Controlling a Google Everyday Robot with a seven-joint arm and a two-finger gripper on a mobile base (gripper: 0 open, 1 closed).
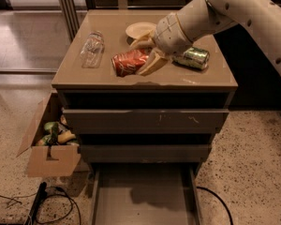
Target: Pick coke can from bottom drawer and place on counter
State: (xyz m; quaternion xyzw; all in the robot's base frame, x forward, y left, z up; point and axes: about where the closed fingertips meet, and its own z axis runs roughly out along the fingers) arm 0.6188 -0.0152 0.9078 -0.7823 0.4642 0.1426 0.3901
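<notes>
My gripper [143, 55] is shut on the red coke can [128, 62], held on its side just above the front middle of the tan counter [103, 76]. One finger [152, 64] lies in front of the can, the other behind it. The bottom drawer [143, 193] is pulled open below, with only the arm's shadow on its floor.
On the counter lie a clear plastic bottle [92, 48] at the left, a small cream bowl [139, 30] at the back and a green can [193, 58] on its side at the right. A cardboard box [49, 146] with items stands on the floor at left, cables [51, 203] beside it.
</notes>
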